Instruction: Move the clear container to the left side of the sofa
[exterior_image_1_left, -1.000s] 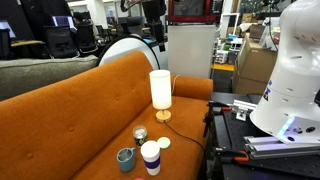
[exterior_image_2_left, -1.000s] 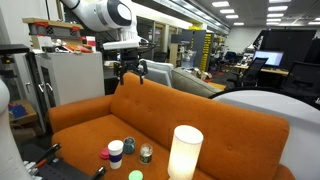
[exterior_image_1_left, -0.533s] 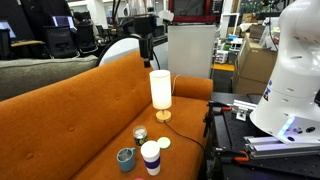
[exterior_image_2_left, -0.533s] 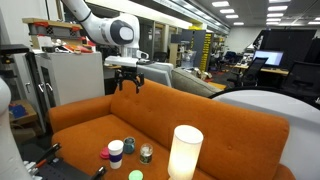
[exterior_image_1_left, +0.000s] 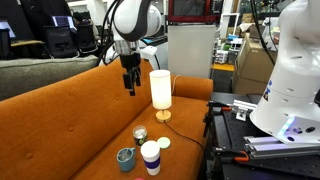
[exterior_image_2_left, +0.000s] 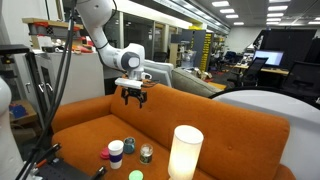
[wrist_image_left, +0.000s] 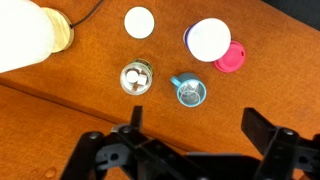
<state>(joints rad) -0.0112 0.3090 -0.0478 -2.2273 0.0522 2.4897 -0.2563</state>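
The clear container (wrist_image_left: 136, 77) is a small round see-through jar with a pale silvery top, standing on the orange sofa (exterior_image_1_left: 70, 110) seat; it shows in both exterior views (exterior_image_1_left: 140, 133) (exterior_image_2_left: 146, 153). The teal cup (wrist_image_left: 190, 92) and the white cup (wrist_image_left: 208, 38) stand close beside it. My gripper (wrist_image_left: 193, 130) is open and empty, high above the seat in front of the backrest (exterior_image_1_left: 129, 85) (exterior_image_2_left: 133, 96), pointing down.
A lit white lamp (exterior_image_1_left: 160, 90) stands on the seat near the cups (exterior_image_2_left: 184, 152). A white disc (wrist_image_left: 139, 21) and a pink lid (wrist_image_left: 230, 57) lie on the seat. A black table (exterior_image_1_left: 250, 130) with the robot base is beside the sofa.
The arm has come down from above the backrest toward the sofa seat. The gripper stays open. The objects on the seat have not moved.
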